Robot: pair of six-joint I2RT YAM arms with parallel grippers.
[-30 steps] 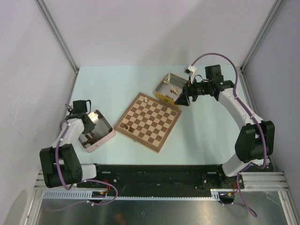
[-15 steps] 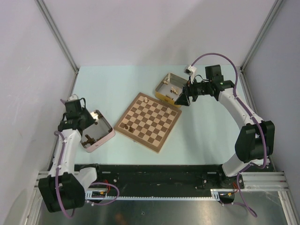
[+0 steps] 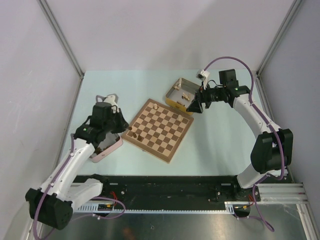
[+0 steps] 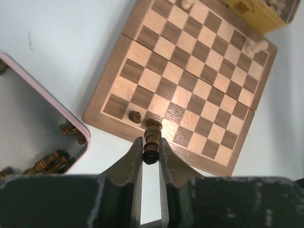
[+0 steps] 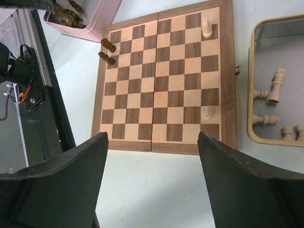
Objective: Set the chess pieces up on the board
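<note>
- Swung the left gripper (image 4: 151, 151) off the pink tin (image 5: 92, 19) and across to the board (image 4: 190, 95) within the last second. Barely shifted the right gripper (image 3: 194, 106) in that time.
- Clamped now on a dark piece (image 4: 151, 142) with the left fingers (image 4: 135, 164), over the board's near border and close to its left corner. Cannot tell whether touching the wood yet.
- Spread wide on the right, gripping nothing, hovering at the edge of the yellow tin (image 5: 285, 45) beside the board's far-right corner.
- Placed so far, going by the wrist views: only two dark pieces on the board (image 5: 108, 45), close together at the corner nearest the pink tin, and two pale pieces on the board (image 5: 206, 27), well apart along the edge facing the yellow tin.
- Judged very early in the task: nearly every square bare, no full row filled on either side.
- Still waiting in the pink tin: several dark pieces in the tin (image 4: 47, 161), lying in a loose heap.
- Still waiting in the yellow tin: a handful of pale pieces in the tin (image 5: 275, 85), some upright and some on their sides.
- Next in hand, probably: setting the gripped dark piece down next to its two neighbours, then back to the tins many more times with both arms.
</note>
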